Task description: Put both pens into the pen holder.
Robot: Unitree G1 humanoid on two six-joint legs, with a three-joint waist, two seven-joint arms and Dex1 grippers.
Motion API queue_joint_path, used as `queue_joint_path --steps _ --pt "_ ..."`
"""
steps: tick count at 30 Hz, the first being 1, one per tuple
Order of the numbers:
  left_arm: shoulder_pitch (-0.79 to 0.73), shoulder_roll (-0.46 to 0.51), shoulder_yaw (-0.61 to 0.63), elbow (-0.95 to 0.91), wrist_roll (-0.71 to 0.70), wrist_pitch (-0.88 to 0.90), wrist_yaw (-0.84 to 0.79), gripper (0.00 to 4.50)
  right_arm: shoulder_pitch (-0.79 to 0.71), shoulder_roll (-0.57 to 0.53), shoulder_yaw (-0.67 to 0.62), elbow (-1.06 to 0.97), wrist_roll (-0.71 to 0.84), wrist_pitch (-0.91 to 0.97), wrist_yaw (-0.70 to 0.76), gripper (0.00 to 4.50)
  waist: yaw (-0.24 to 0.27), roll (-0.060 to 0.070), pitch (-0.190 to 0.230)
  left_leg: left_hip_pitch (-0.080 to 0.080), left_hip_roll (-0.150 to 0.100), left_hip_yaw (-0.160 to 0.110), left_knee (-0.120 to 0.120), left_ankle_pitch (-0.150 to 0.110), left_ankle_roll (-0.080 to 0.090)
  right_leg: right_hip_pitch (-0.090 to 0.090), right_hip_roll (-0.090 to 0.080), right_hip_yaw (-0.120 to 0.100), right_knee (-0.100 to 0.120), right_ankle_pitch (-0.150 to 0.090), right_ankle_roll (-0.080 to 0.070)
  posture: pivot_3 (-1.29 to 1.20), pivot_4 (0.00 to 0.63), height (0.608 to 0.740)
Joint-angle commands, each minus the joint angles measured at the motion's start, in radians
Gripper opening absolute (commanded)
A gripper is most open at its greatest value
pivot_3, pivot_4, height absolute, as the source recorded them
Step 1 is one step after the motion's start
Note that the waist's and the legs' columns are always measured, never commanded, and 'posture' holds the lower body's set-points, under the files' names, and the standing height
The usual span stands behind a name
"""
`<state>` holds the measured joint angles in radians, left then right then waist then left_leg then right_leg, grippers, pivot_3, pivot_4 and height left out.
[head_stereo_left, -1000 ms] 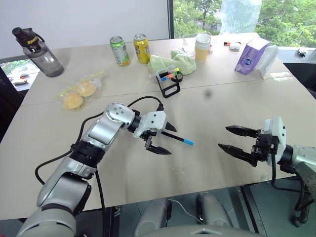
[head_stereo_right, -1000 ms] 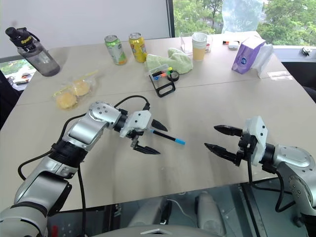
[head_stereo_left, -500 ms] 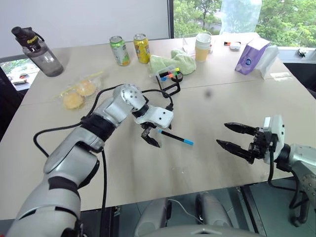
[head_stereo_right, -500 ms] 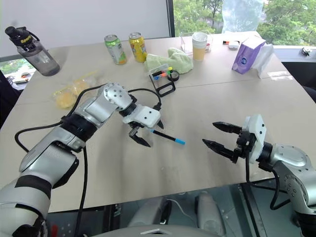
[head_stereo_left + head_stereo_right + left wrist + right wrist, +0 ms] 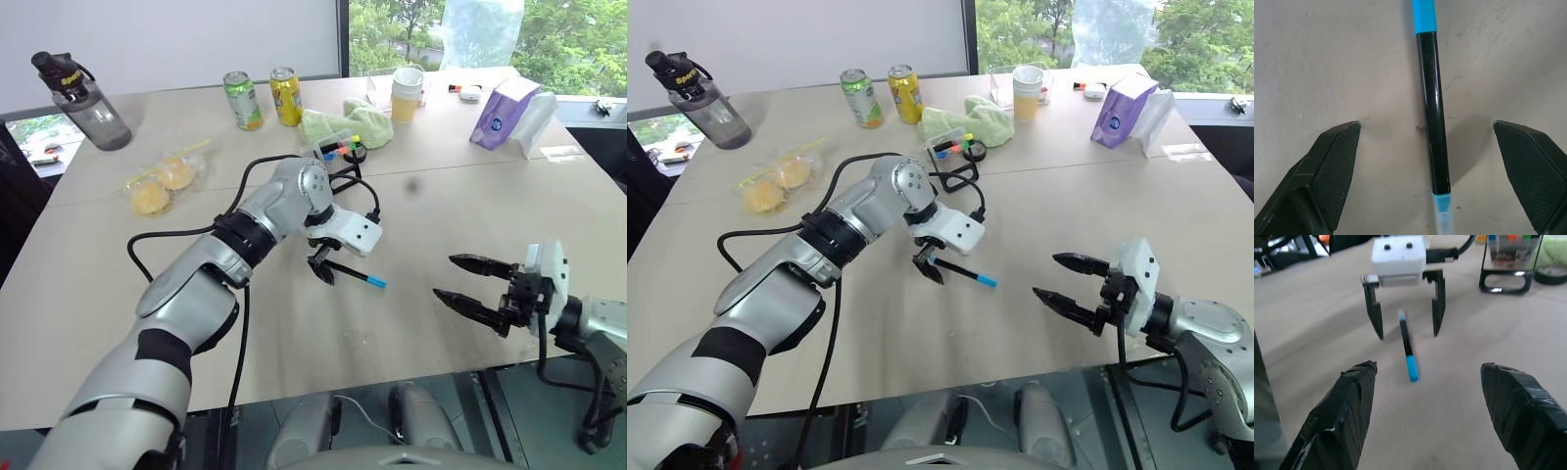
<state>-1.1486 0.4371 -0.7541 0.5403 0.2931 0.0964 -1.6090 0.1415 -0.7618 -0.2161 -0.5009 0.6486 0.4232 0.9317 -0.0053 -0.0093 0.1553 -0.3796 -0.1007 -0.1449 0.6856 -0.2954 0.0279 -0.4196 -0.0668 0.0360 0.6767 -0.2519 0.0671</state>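
Pen with light-blue ends (image 5: 355,274) lies flat on the tabletop (image 5: 441,211), mid-front, black barrel, not lifted. Left pincer (image 5: 321,268) points steeply down right over it, jaws fully spread, one finger (image 5: 1322,169) on each side of the barrel, neither touching; the wrist view shows bare tabletop between each tip and the pen. Right pincer (image 5: 462,282) sits well apart to the right, near the front edge, roughly level and aimed at the pen, jaws wide apart, holding nothing. Pen holder (image 5: 338,157) stands upright farther back, near the left arm's elbow, black frame with loop base, yellow, green and orange markers inside. Behind it lies a green cloth (image 5: 343,122); a green can (image 5: 239,100) and a yellow can (image 5: 285,95) stand to its left. Water bottle (image 5: 76,86) at the far left, bagged yellow items (image 5: 162,181) in front of the cans, cup (image 5: 406,93) and purple tissue pack (image 5: 500,113) at the back right.
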Motion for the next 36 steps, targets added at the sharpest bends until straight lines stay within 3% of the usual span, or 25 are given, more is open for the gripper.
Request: queue_joint_path --steps 1,2,5,7,13,20,24,28,34,36 --pt "0.031 -0.028 -0.005 -0.036 0.024 0.030 -0.003 4.48 0.024 -0.027 -0.049 -0.006 -0.016 -0.037 0.035 3.62 0.000 0.000 0.000 0.001 0.000 0.000 0.000 0.000 0.000 0.001 0.000 0.000 0.000 0.000 0.000 0.00 0.150 0.740" --pt "0.033 -0.031 -0.003 -0.039 0.029 0.037 -0.004 4.48 0.023 -0.026 -0.056 -0.004 -0.010 -0.037 0.034 3.62 0.000 0.000 0.000 0.001 0.000 0.000 0.000 0.000 0.000 0.001 0.000 0.000 0.000 0.000 0.000 0.00 0.150 0.740" --pt "0.039 -0.036 -0.004 -0.050 0.044 0.056 -0.005 3.68 0.020 -0.019 -0.059 -0.006 -0.004 -0.036 0.034 3.62 0.000 0.000 0.000 0.002 0.000 -0.001 0.000 0.000 0.000 0.004 -0.001 -0.001 0.000 0.000 0.000 0.00 0.150 0.740" --pt "0.040 -0.031 -0.014 -0.056 0.047 0.061 -0.005 2.62 0.018 -0.012 -0.052 -0.010 -0.005 -0.034 0.031 3.62 -0.002 0.000 0.000 0.002 0.000 -0.001 0.000 0.000 0.000 0.004 -0.001 -0.001 -0.001 0.000 0.000 0.00 0.150 0.740" --pt "0.027 -0.022 -0.052 -0.068 0.028 0.074 -0.005 0.15 0.000 0.009 -0.035 -0.008 -0.002 -0.033 0.024 3.62 -0.009 0.000 0.000 0.002 0.000 -0.001 0.000 0.000 0.001 0.004 -0.001 -0.001 -0.002 0.000 0.000 0.00 0.150 0.740" --pt "0.018 -0.038 -0.046 -0.043 0.033 0.042 -0.004 0.07 -0.028 0.022 -0.031 0.003 -0.007 -0.030 0.025 3.62 -0.007 0.000 0.000 0.002 0.000 -0.001 0.000 0.000 0.001 0.004 -0.001 -0.002 -0.003 0.000 0.000 0.00 0.150 0.740" --pt "0.054 -0.082 0.079 -0.040 -0.046 -0.019 0.097 0.07 -0.018 0.028 -0.044 -0.003 -0.003 -0.028 0.021 3.62 -0.004 0.000 0.000 0.002 0.000 -0.001 0.000 -0.001 0.001 0.004 -0.002 -0.002 -0.003 0.000 0.000 0.00 0.150 0.740" --pt "0.068 -0.143 0.233 0.045 -0.083 -0.200 0.368 0.07 -0.001 0.033 -0.060 -0.002 -0.003 -0.033 0.016 3.62 0.015 -0.001 0.000 0.001 0.000 -0.003 0.001 0.000 0.001 0.004 -0.004 -0.004 -0.004 0.000 0.000 0.00 0.150 0.740" --pt "0.091 -0.171 0.460 0.047 -0.125 -0.513 0.786 0.07 -0.022 0.036 -0.066 0.020 -0.003 -0.035 0.015 3.62 0.017 -0.001 0.001 0.000 0.000 -0.001 0.000 0.000 0.000 0.000 -0.005 0.000 -0.003 0.000 0.000 0.00 0.150 0.740" --pt "0.097 -0.160 0.493 0.046 -0.081 -0.634 0.922 0.07 -0.040 0.038 -0.060 0.032 -0.004 -0.038 0.015 3.62 0.019 -0.001 0.001 -0.001 0.000 -0.001 0.000 0.000 0.000 -0.001 -0.005 0.000 -0.002 0.000 0.000 0.00 0.150 0.740"
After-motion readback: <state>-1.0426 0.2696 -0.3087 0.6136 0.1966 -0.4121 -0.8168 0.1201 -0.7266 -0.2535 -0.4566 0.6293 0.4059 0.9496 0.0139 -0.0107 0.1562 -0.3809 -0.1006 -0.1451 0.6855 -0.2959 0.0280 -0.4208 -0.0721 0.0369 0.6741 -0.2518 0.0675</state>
